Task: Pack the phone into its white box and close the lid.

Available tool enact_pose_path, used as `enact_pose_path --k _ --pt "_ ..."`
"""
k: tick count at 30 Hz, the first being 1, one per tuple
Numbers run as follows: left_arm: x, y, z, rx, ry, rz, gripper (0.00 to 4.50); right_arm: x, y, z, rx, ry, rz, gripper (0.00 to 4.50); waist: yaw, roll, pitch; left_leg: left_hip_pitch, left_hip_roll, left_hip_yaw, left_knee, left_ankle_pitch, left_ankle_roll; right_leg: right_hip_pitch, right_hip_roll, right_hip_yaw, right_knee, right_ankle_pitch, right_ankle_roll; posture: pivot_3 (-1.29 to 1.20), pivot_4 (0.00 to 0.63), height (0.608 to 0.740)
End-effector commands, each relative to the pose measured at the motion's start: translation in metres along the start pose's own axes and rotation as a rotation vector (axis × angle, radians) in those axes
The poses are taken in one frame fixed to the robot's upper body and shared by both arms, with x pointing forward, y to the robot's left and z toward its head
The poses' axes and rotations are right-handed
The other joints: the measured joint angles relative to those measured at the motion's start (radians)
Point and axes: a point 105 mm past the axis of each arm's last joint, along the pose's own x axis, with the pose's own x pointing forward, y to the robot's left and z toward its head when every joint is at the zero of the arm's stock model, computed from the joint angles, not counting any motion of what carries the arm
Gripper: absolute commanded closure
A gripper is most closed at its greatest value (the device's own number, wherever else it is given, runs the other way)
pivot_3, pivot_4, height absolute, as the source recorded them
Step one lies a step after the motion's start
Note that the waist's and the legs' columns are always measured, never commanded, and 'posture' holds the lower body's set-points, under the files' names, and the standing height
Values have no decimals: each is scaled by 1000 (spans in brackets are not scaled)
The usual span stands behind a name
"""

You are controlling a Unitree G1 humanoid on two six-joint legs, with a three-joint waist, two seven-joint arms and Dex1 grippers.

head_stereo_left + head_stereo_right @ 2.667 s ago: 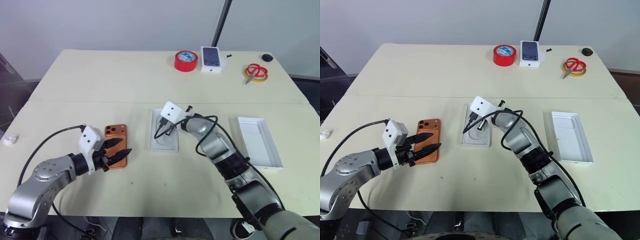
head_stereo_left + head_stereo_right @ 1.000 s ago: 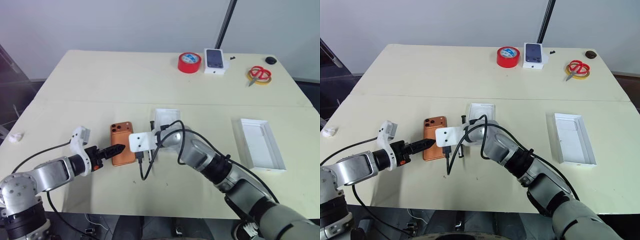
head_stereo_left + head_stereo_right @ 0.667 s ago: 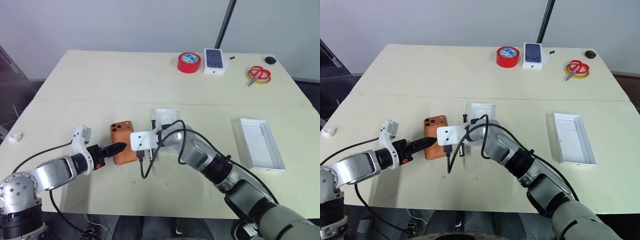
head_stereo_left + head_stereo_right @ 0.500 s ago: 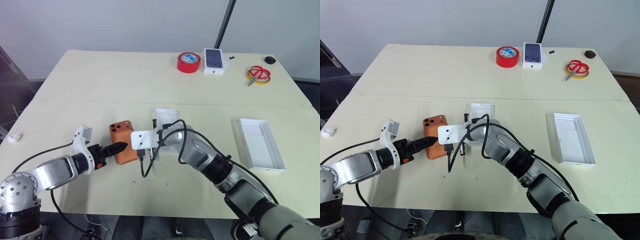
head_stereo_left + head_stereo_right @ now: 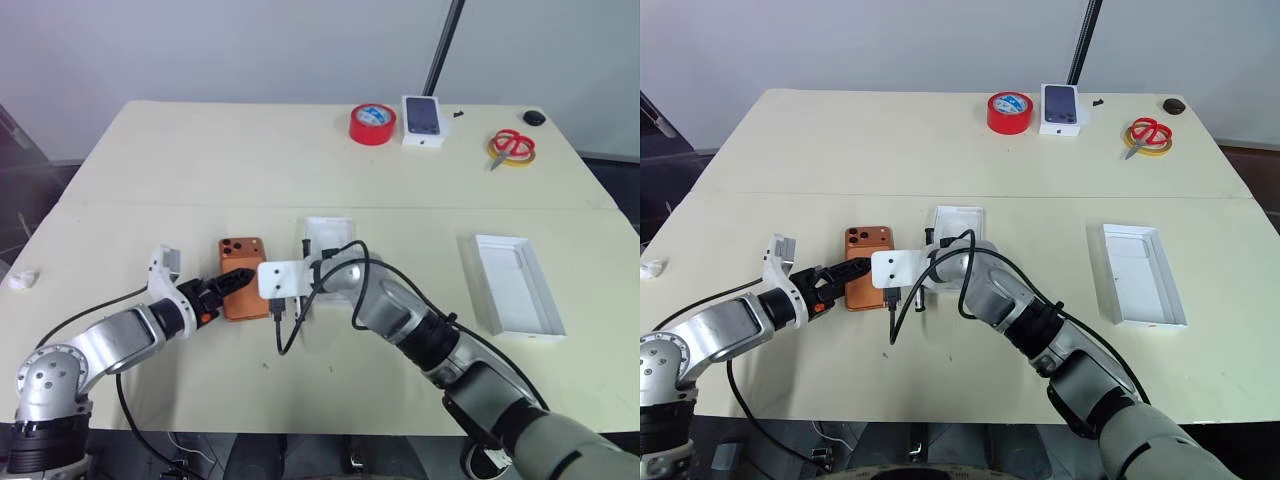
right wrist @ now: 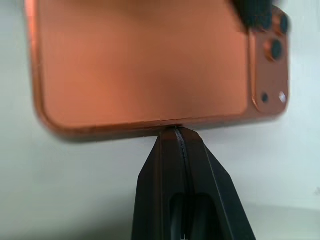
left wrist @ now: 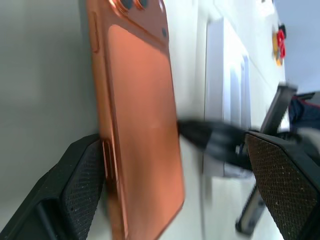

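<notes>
The copper-orange phone (image 5: 241,291) lies back up on the table, camera cluster at its far end. My left gripper (image 5: 236,283) is open and reaches over the phone's near left part. In the left wrist view one finger (image 7: 82,182) rests against a long edge and the other finger (image 7: 282,172) stands off beyond the opposite edge. My right gripper (image 6: 175,132) is shut, its tip pressed against the phone's right long edge. The white box's lid, a shallow tray, lies far off to the right with nothing in it.
The open white box (image 5: 331,233) lies just right of the phone, partly under my right arm. Along the far edge stand a red tape roll (image 5: 372,122), a small white box with a phone picture (image 5: 424,118) and red scissors (image 5: 512,146). A white scrap (image 5: 18,279) sits far left.
My left gripper has rolled and edged forward, so its open fingers now straddle the phone instead of pointing at its near end. The right gripper has stayed shut and moved from over the open white box to the phone's edge.
</notes>
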Motion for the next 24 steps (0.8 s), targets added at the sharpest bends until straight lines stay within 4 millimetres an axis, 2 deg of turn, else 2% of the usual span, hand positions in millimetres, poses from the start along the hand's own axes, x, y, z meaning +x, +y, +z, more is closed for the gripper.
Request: enact_pose_path --k 1,12,15,19,24 --pt "-2 2 5 17 -22 22 68 2 6 12 -20 -40 22 4500 0 0 0 0 0 0 0 0 0 0 0 0 0 0 0 0 150 732" --pt "-4 2 6 -35 -28 1 68 2 6 12 -21 -37 23 4500 1 0 0 0 0 0 0 0 0 0 0 0 0 0 0 0 150 732" --pt "-4 0 4 -55 -21 -15 941 2 6 11 -20 -36 23 4500 0 0 0 0 0 0 0 0 0 0 0 0 0 0 0 0 150 732" --pt "-5 0 2 -53 -8 -18 2916 2 6 11 -21 -36 23 4500 1 0 0 0 0 0 0 0 0 0 0 0 0 0 0 0 150 732" --pt "-8 1 4 -97 -20 -25 2916 2 6 11 -19 -35 23 4500 1 0 0 0 0 0 0 0 0 0 0 0 0 0 0 0 150 732"
